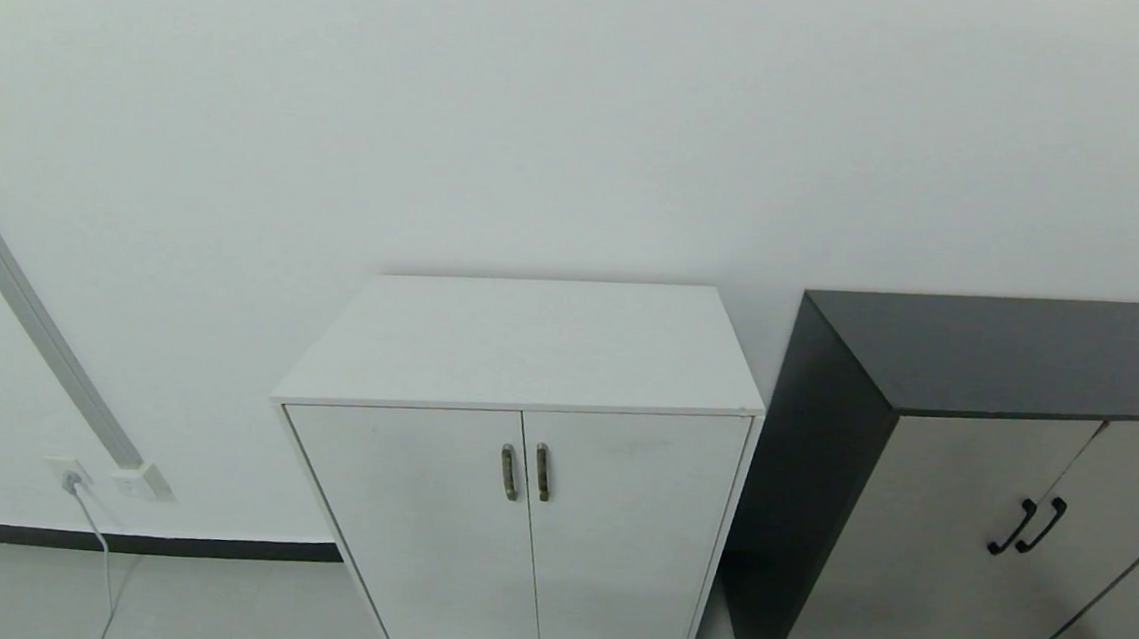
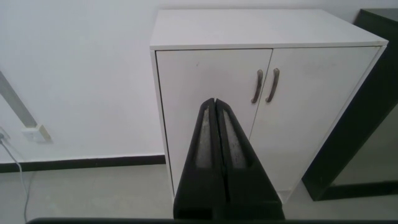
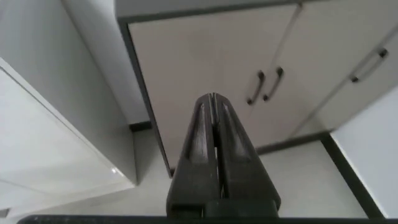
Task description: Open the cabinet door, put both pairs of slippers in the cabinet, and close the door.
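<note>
A white two-door cabinet (image 1: 520, 456) stands against the wall with both doors closed and two bronze handles (image 1: 525, 472) side by side at the middle seam. In the left wrist view my left gripper (image 2: 215, 102) is shut with nothing in it, held some way in front of the white cabinet (image 2: 267, 93), facing its left door. My right gripper (image 3: 213, 98) is shut and empty too; it faces the black-framed cabinet (image 3: 249, 74) beside the white one.
A black-framed cabinet (image 1: 971, 458) with pale doors and black handles (image 1: 1028, 527) stands right of the white one. A wall socket with a white cable (image 1: 77, 486) sits low on the left wall. Bare grey floor (image 2: 93, 193) lies in front.
</note>
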Controlling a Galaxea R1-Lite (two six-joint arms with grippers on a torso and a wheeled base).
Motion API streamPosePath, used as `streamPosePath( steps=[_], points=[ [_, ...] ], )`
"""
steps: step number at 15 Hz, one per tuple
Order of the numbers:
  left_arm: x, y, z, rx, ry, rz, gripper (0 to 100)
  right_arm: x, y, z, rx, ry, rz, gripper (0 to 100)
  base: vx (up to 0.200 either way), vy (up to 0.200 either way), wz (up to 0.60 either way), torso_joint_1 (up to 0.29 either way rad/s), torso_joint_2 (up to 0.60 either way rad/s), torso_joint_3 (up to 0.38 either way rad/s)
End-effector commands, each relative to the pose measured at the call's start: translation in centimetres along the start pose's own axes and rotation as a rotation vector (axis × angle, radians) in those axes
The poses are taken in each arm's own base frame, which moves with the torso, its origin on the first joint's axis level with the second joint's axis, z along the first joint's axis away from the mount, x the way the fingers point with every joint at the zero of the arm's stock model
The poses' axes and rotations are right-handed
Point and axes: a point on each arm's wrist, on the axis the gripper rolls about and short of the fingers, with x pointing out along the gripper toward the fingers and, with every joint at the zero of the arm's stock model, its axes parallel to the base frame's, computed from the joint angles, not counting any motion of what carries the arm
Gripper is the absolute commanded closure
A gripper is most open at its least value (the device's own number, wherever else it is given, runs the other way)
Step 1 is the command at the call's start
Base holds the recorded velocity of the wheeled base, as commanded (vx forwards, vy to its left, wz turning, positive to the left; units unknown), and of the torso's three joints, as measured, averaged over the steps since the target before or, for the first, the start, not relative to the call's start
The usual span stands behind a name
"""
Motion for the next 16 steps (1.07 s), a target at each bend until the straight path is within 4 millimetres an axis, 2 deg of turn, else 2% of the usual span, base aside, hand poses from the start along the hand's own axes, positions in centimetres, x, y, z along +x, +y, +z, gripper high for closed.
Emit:
streamPosePath(
  steps=[1,2,8,13,16],
  points=[
    [0.0,0.0,0.0,-0.001,0.001,0.0,100,-3.4,-0.2,0.8,-0.002,-0.056,0.014,100,0.0,0.0,0.0,0.0,0.0,0.0],
    [0.0,0.0,0.0,-0.001,0.001,0.0,100,-4.7,0.0,0.6,-0.001,-0.044,0.04,100,0.0,0.0,0.0,0.0,0.0,0.0],
    [0.0,0.0,0.0,-0.001,0.001,0.0,100,-9.6,0.4,-2.0,0.005,0.054,0.094,100,0.0,0.0,0.0,0.0,0.0,0.0],
    [0.0,0.0,0.0,-0.001,0.001,0.0,100,-12.3,0.7,-4.5,0.007,0.13,0.16,100,0.0,0.0,0.0,0.0,0.0,0.0],
    [0.0,0.0,0.0,-0.001,0.001,0.0,100,-12.9,0.8,-5.3,-0.005,0.168,0.184,100,0.0,0.0,0.0,0.0,0.0,0.0]
  ],
)
